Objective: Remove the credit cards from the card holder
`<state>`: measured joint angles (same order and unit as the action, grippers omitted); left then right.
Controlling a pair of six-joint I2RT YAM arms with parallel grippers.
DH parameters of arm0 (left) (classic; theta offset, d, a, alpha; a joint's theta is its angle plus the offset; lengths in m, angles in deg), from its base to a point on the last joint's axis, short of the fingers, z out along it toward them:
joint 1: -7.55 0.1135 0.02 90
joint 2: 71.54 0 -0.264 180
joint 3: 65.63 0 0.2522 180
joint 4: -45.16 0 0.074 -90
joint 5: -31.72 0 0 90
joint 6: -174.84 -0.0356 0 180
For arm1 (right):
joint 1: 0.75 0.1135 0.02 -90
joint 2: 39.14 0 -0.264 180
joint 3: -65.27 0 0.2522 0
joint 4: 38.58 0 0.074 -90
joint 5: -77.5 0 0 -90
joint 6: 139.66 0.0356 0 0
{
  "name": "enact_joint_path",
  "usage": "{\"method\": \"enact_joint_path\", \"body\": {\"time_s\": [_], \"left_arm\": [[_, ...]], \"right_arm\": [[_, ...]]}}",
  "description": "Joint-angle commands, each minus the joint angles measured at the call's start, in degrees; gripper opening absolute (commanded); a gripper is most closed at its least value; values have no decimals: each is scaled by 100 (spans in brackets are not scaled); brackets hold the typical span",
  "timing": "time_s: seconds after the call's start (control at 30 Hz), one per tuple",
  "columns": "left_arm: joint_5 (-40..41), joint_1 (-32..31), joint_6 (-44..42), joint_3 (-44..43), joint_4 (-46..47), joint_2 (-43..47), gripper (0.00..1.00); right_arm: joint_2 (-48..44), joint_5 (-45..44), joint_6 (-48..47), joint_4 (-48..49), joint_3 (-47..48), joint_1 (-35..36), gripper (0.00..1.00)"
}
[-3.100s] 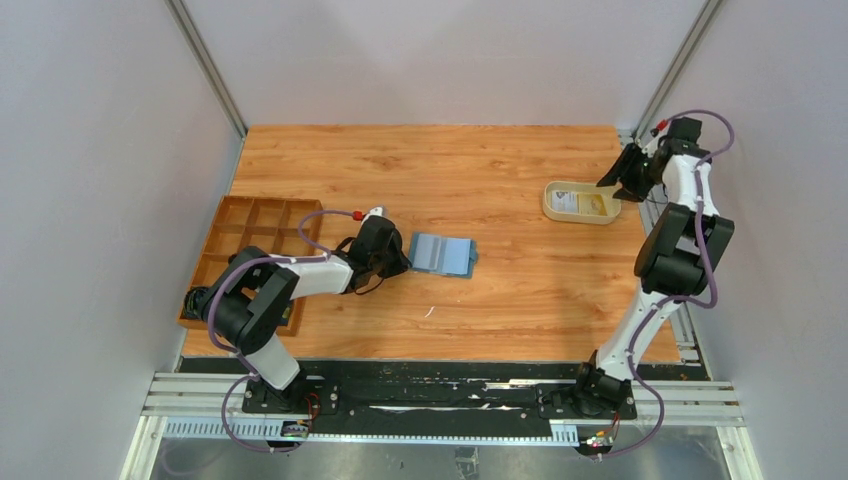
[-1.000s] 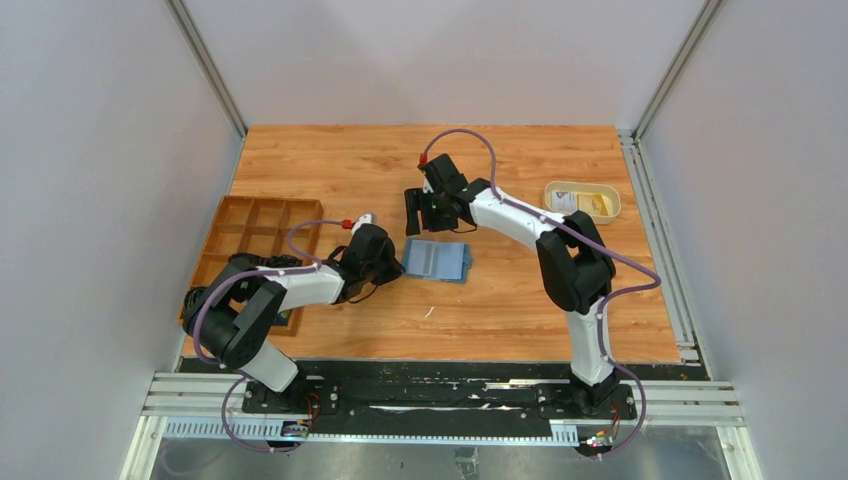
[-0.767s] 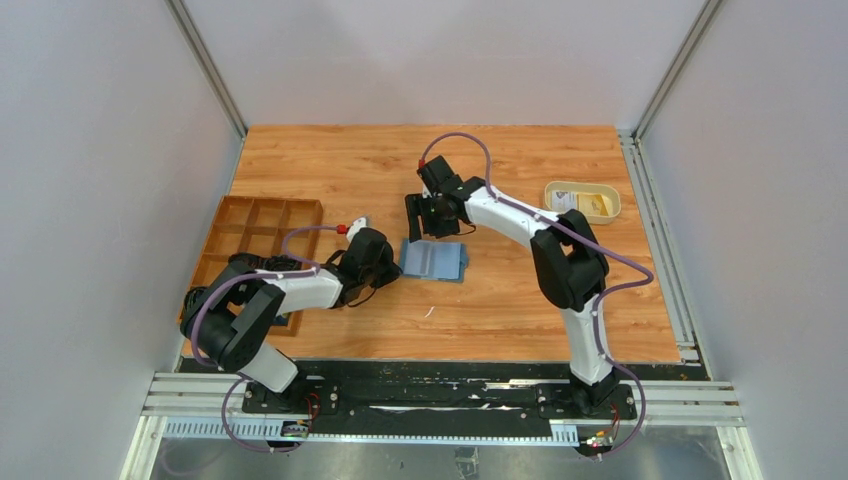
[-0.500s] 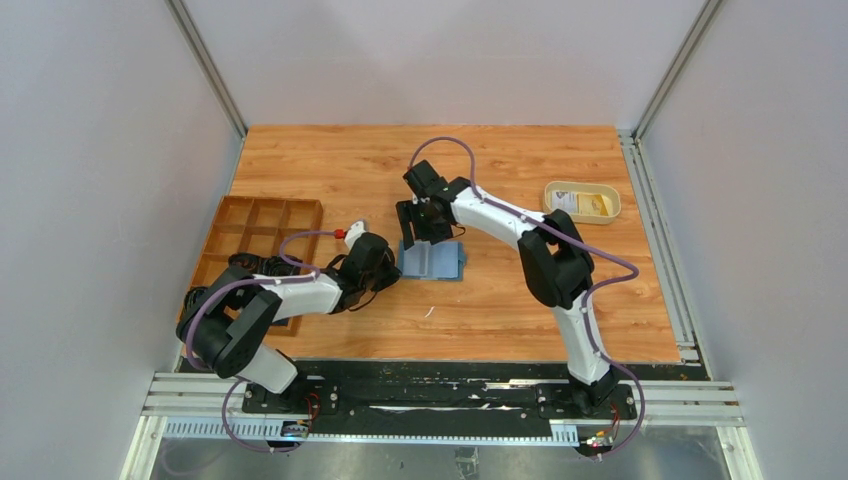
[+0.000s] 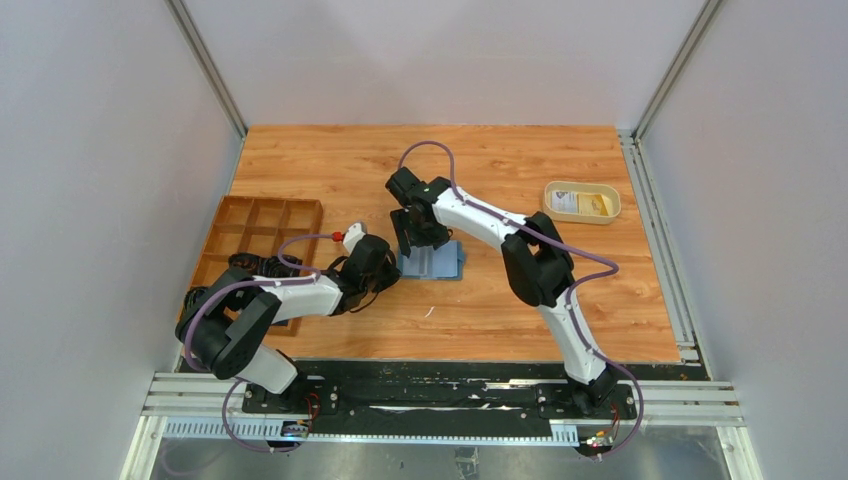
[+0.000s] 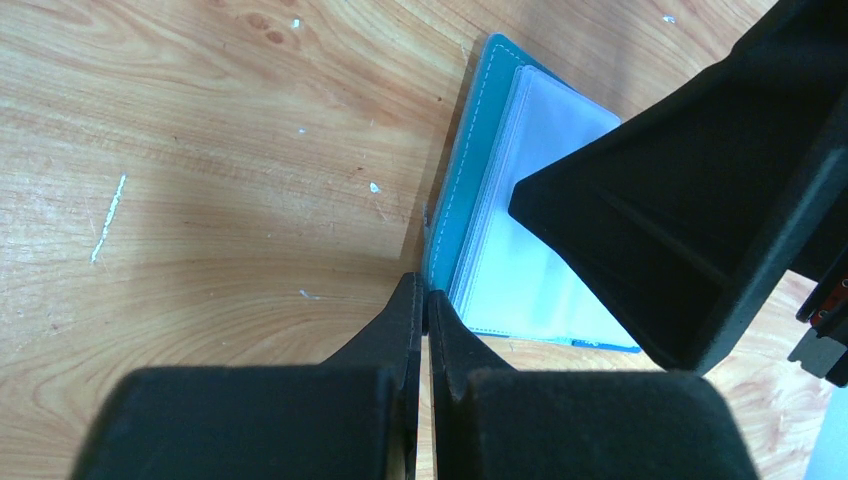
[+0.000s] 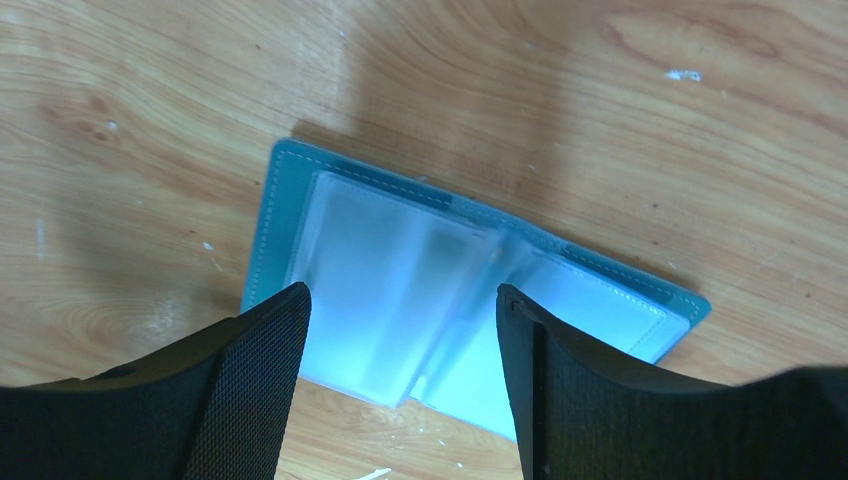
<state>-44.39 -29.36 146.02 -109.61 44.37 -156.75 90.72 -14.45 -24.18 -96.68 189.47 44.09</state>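
Observation:
The blue card holder (image 5: 436,262) lies open on the table, its clear sleeves facing up (image 7: 400,240). My left gripper (image 5: 388,268) is shut, its tips (image 6: 425,292) pinched at the holder's left edge (image 6: 470,200). My right gripper (image 5: 410,240) is open just above the holder, its fingers straddling the sleeves (image 7: 400,300). No card shows in the sleeves. A whitish card (image 5: 566,202) and a yellow card (image 5: 598,206) lie in the cream dish (image 5: 581,189) at the far right.
A brown wooden compartment tray (image 5: 262,232) sits at the left, beside the left arm. Grey walls close in the table on three sides. My right gripper's black finger (image 6: 700,200) fills the right of the left wrist view.
My right arm has swung from the cream dish at the far right to above the card holder, gripper open. The left gripper and the holder have slid slightly left.

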Motion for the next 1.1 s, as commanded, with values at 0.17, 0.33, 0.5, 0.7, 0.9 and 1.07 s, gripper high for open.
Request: {"method": "enact_joint_path", "body": {"time_s": [0.17, 0.33, 0.5, 0.7, 0.9, 1.07], "left_arm": [[334, -54, 125, 84, -31, -75, 0], [338, -67, 122, 66, -27, -134, 0], [351, -71, 135, 64, -30, -148, 0], [343, -71, 144, 57, -29, -177, 0], [417, -75, 169, 102, -32, -128, 0], [440, -68, 183, 132, -32, -168, 0]], "right_arm": [[281, -744, -143, -772, 474, 290, 72], [347, -686, 31, -680, 687, 327, 72], [569, -696, 172, -649, 733, 383, 72], [787, -640, 247, -623, 785, 438, 72], [710, -984, 117, -680, 502, 456, 72], [324, -1732, -135, -721, -176, 456, 72]]}}
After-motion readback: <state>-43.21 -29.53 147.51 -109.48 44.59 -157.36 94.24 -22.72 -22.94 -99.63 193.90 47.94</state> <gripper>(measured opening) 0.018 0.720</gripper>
